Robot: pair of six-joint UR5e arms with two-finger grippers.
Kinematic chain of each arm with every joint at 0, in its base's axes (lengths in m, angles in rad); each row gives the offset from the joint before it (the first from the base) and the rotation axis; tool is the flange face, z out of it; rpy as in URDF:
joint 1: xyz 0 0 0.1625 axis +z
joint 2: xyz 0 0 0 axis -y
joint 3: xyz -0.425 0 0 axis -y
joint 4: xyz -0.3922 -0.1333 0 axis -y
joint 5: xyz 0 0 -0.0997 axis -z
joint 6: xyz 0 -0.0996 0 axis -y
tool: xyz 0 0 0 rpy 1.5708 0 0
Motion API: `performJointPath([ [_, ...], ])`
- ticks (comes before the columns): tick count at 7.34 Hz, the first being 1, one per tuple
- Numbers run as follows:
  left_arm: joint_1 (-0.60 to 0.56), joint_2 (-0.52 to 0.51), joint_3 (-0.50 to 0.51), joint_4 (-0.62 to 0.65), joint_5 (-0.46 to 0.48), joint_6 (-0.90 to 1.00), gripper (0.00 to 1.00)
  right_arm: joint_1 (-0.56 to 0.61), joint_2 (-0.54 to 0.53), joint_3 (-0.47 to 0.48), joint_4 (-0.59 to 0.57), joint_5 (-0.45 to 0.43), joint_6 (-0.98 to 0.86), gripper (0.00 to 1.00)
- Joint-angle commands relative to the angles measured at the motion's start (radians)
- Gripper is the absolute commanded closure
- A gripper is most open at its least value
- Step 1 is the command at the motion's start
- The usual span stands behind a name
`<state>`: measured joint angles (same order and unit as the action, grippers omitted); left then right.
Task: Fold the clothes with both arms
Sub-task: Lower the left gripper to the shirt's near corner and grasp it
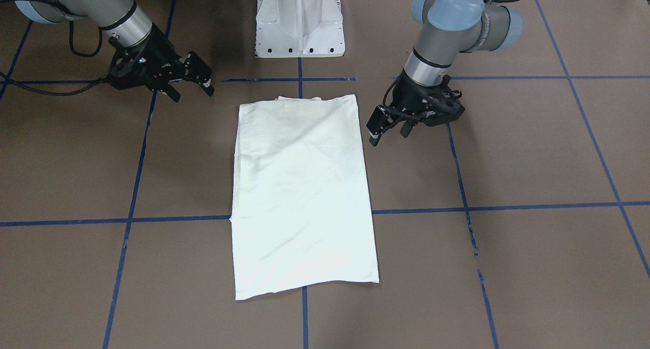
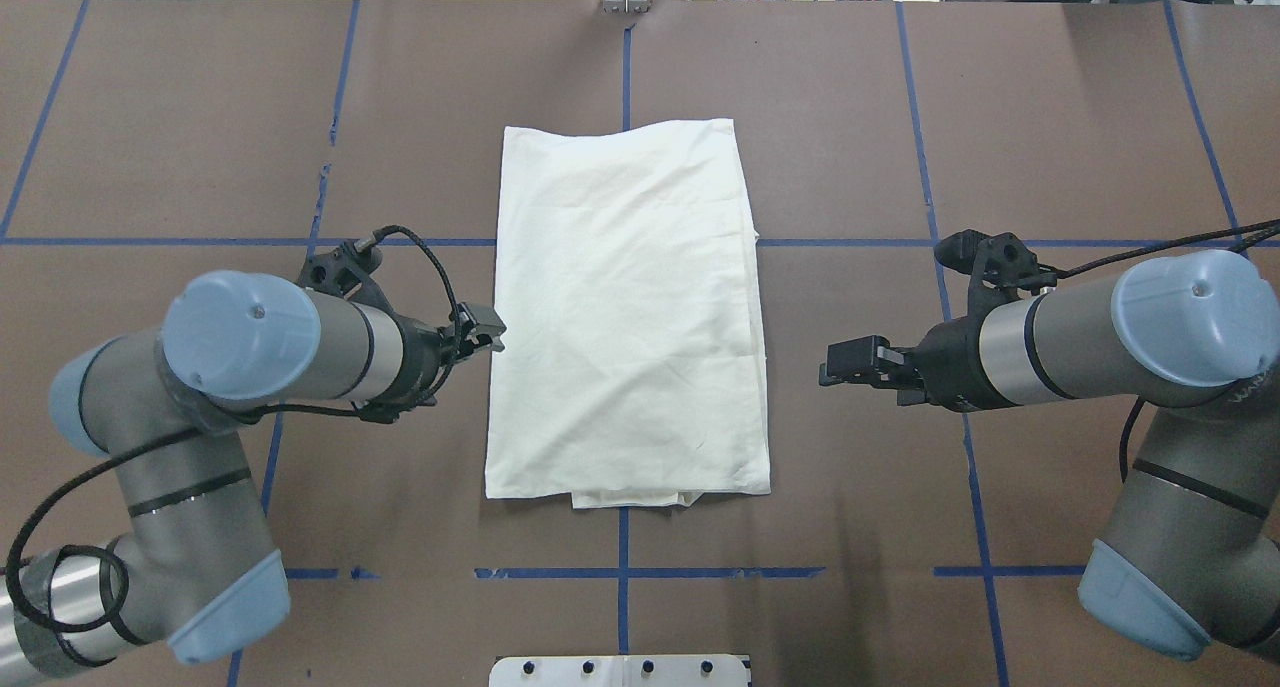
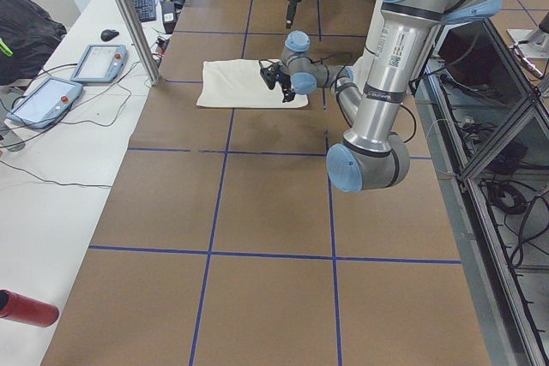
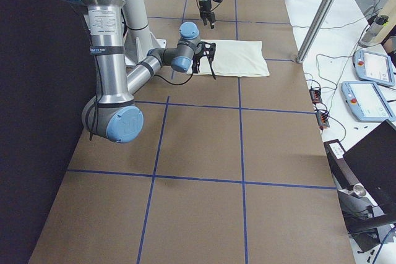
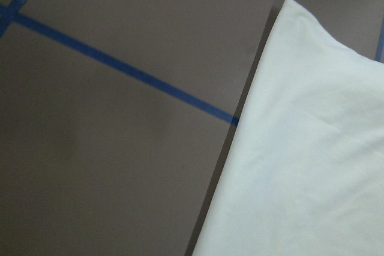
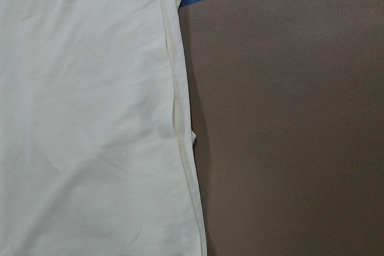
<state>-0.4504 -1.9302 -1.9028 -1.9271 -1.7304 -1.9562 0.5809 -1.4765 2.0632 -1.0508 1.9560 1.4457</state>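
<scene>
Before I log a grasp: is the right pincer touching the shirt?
Apart. The overhead view shows a strip of bare brown table between the right pincer and the shirt; the front-facing view shows the same gap.

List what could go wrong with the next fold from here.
1. The T-shirt lies in stacked layers, and an under layer pokes out at the robot-side edge. A hand may pinch only the top layer and pull the fold open.
2. In the overhead view the left hand looks nearer the cloth than the right hand. Both are open and empty, so uneven grasps could skew the fold.
</scene>
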Motion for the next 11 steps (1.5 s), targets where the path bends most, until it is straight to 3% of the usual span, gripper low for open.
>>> performJointPath([
  [1, 0.119, 0.002, 0.001, -0.001, 0.092, -0.157, 0.02, -0.001, 0.001, -0.005, 0.0, 0.0, 0.002, 0.0],
  [3, 0.189, 0.005, 0.008, 0.0, 0.127, -0.223, 0.06, -0.001, 0.004, -0.005, -0.001, 0.0, 0.002, 0.0],
  [6, 0.205, 0.004, 0.021, 0.005, 0.133, -0.228, 0.16, -0.001, 0.005, -0.005, -0.002, 0.0, 0.002, 0.0],
  [11, 0.203, 0.01, 0.034, 0.011, 0.133, -0.227, 0.46, 0.004, 0.004, -0.005, -0.002, 0.001, 0.002, 0.0],
])
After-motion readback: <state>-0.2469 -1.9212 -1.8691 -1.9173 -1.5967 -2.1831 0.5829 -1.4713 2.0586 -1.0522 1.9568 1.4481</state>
